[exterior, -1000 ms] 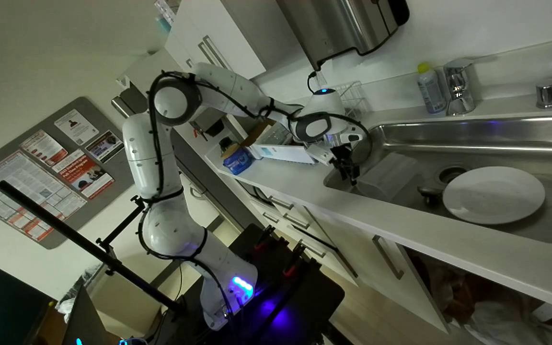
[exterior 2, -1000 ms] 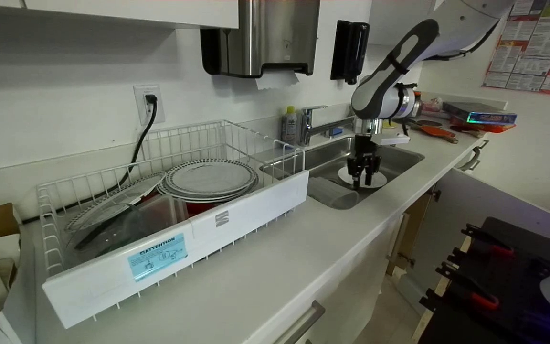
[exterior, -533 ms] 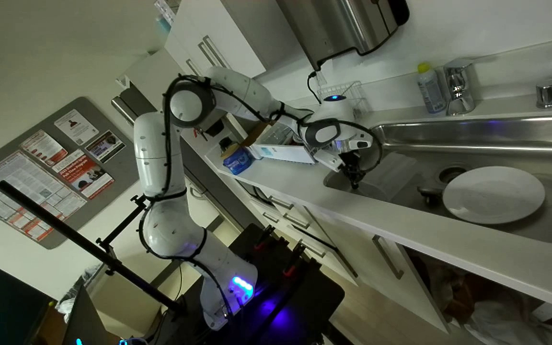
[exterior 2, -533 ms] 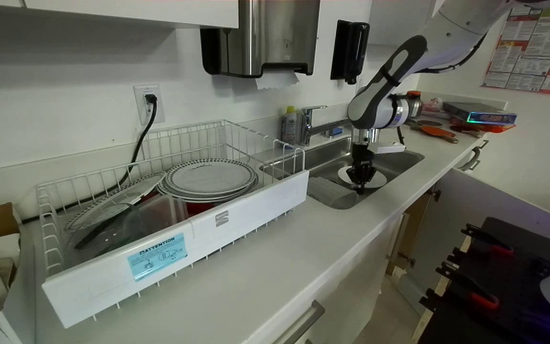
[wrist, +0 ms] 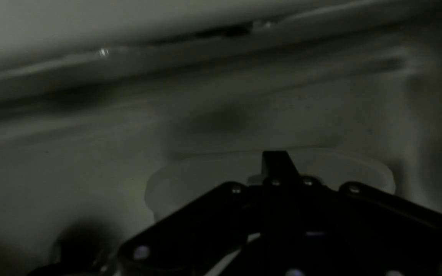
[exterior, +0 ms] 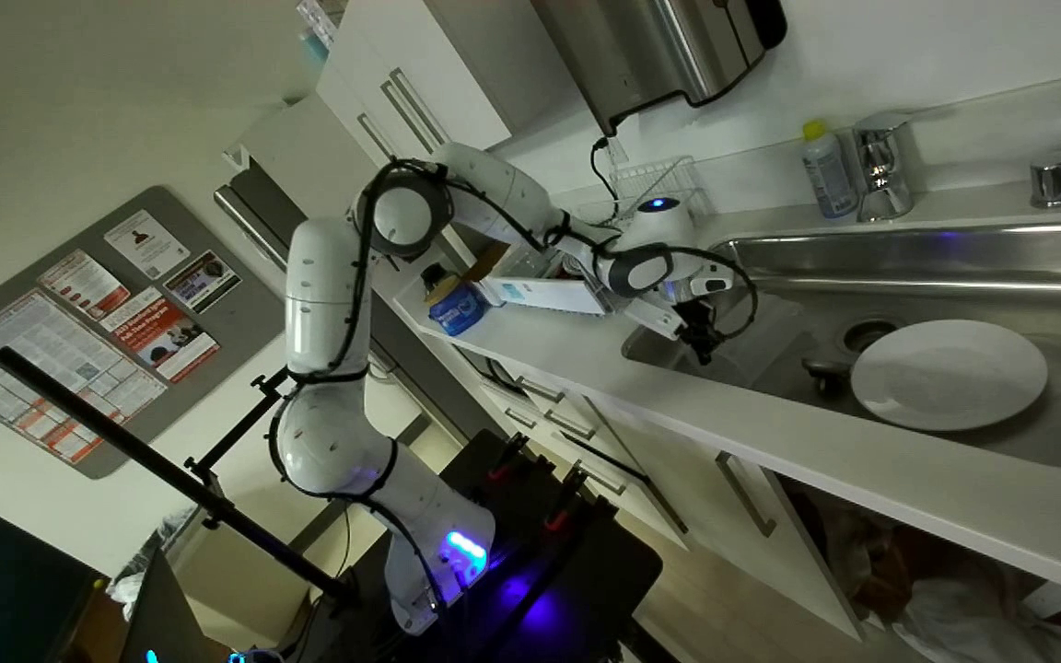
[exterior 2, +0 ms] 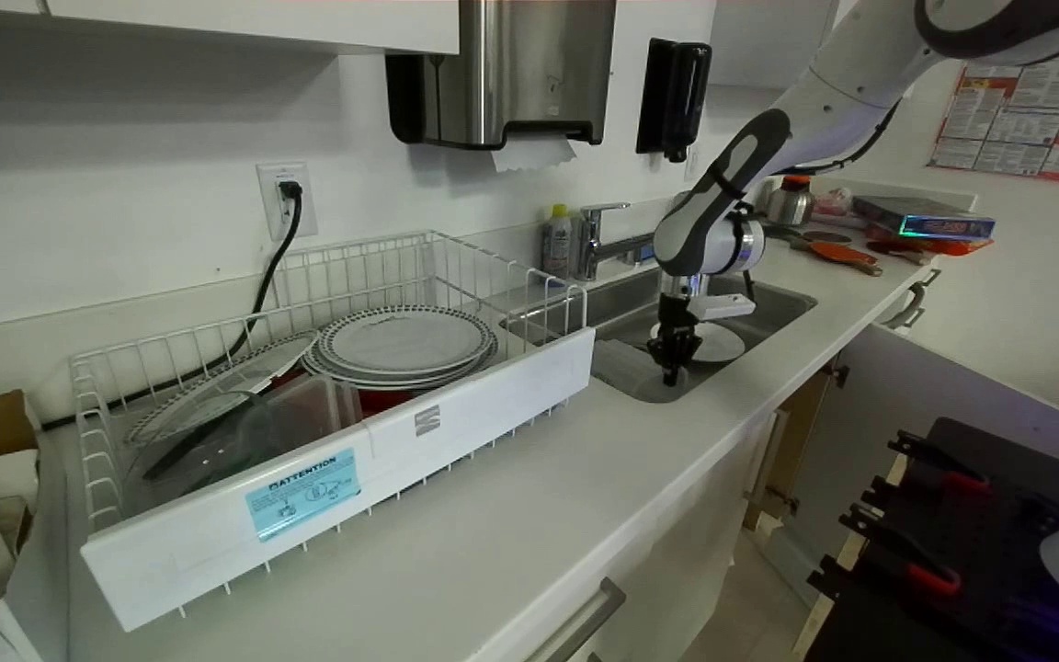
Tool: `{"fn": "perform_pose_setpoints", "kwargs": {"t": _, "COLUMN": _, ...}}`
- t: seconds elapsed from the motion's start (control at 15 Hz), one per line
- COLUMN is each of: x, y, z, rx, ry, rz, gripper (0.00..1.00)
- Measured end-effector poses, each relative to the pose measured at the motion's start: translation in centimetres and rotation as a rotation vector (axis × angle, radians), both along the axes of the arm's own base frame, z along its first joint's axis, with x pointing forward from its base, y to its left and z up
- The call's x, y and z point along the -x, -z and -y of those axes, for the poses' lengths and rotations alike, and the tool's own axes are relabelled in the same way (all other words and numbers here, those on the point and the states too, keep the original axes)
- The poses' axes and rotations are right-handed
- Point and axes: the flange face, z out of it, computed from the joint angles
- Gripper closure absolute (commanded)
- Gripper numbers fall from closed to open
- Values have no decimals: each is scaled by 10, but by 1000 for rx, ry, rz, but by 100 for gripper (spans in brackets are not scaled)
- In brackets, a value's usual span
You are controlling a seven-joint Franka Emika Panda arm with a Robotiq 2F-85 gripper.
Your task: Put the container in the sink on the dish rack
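Steel sink (exterior: 908,265), 1 dark object (exterior: 827,373) between container (exterior: 765,343) and white plate (exterior: 950,376), tool (wrist: 275,155) with fingers together

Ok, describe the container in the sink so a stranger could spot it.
Find the long steel sink, then its end nearest the dish rack. The container lies there. Unlike the round white plate farther along the sink, it is elongated, greyish and translucent.

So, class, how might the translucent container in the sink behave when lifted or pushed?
The container is probably light for its size, as it looks like translucent plastic. Its smooth-looking surface may prove slippery. Pushed, it would likely slide rather than roll, given its fairly straight long sides.
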Motion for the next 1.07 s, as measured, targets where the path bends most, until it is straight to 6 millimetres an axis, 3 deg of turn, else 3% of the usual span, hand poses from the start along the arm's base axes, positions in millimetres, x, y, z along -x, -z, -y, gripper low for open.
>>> {"fn": "perform_pose_setpoints", "kwargs": {"t": 0.27, "x": -23, "y": 19, "z": -3, "rx": 26, "ry": -3, "rz": 95, "gripper": 100}}
{"fn": "perform_pose_setpoints", "kwargs": {"t": 0.53, "x": -43, "y": 15, "z": -7, "rx": 34, "ry": -10, "rz": 148, "gripper": 100}}
{"fn": "perform_pose_setpoints", "kwargs": {"t": 0.8, "x": -35, "y": 11, "z": -22, "rx": 67, "ry": -92, "rz": 61, "gripper": 100}}
{"fn": "perform_pose_setpoints", "kwargs": {"t": 1.07, "x": -20, "y": -16, "z": -38, "rx": 221, "ry": -227, "rz": -1, "gripper": 100}}
